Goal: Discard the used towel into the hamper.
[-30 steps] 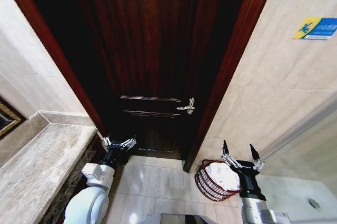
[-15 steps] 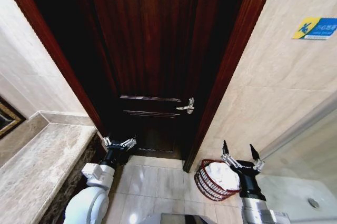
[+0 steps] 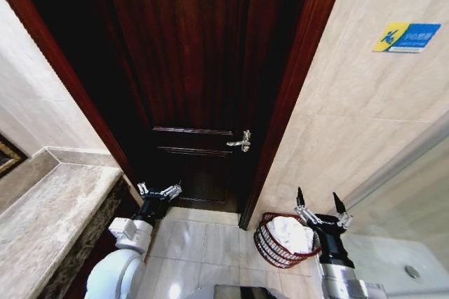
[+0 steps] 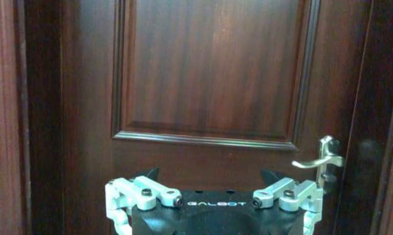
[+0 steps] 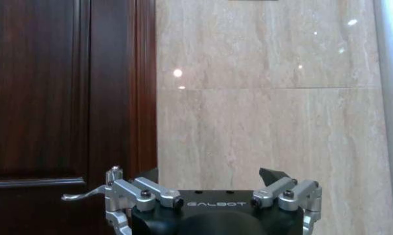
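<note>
A dark wooden door (image 3: pixel 189 81) stands shut ahead of both raised arms. The hamper (image 3: pixel 280 241) sits on the tiled floor just left of and below the right pincer (image 3: pixel 320 203), a white towel (image 3: pixel 291 234) bundled inside. The right pincer is spread wide, holding nothing; the left pincer (image 3: pixel 159 189), also wide and empty, faces the door's panel.
</note>
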